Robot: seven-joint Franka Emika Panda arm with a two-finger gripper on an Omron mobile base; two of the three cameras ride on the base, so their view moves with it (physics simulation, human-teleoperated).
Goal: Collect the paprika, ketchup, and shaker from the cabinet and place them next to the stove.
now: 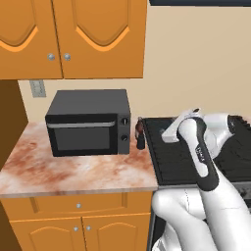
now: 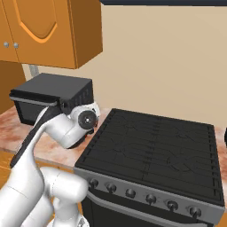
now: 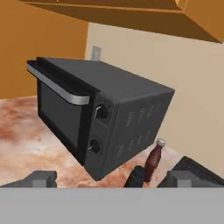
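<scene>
White glossy rounded arm (image 1: 211, 215), dark joint bands.

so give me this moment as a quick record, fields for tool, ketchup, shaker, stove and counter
tool: open, holding nothing; its fingertips show in the hand view, aimed at the microwave
ketchup: upright bottle on the counter, between microwave and stove
shaker: small black item beside the ketchup, partly hidden
stove: black range, grates bare
counter: marbled top carrying the microwave
paprika: cannot tell
</scene>
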